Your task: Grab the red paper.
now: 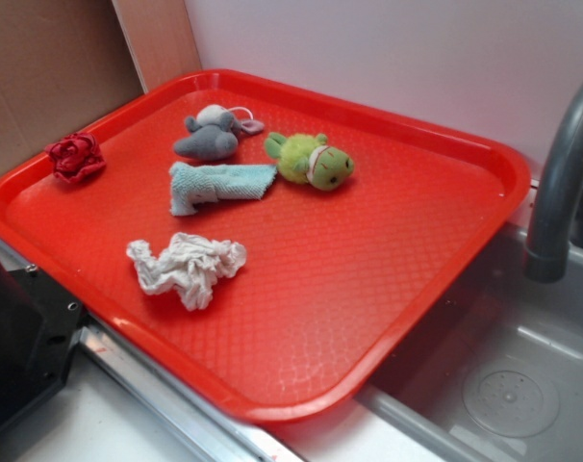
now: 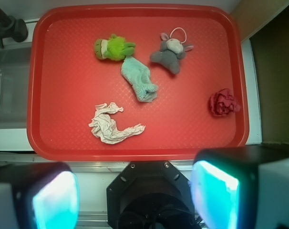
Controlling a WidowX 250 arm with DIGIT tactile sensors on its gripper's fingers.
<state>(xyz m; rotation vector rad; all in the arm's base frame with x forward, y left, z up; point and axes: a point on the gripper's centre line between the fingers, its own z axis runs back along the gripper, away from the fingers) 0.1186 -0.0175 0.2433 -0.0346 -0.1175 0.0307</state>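
From the side, the red paper (image 1: 76, 157) sits alone by the tray's (image 1: 388, 289) left edge, and from above it lies near the tray's right edge with the jaws spread wide, holding nothing, well back, so grabbing is not started.

A pale, plain wall (image 1: 388, 48) fills the back of the exterior view, lit evenly with a faint pinkish cast near its lower edge. To its left stands a light wooden panel (image 1: 162, 38), and beside that a brown cardboard-like surface (image 1: 41, 67). On the right a grey sink basin (image 1: 503, 375) sits sunken, with a round drain (image 1: 511, 395) in its floor and a dark grey curved faucet (image 1: 561, 183) rising over it — the wrist view shows the same faucet at top left. A white counter edge (image 1: 89, 423) with a metal strip (image 1: 176, 395) runs along the front.
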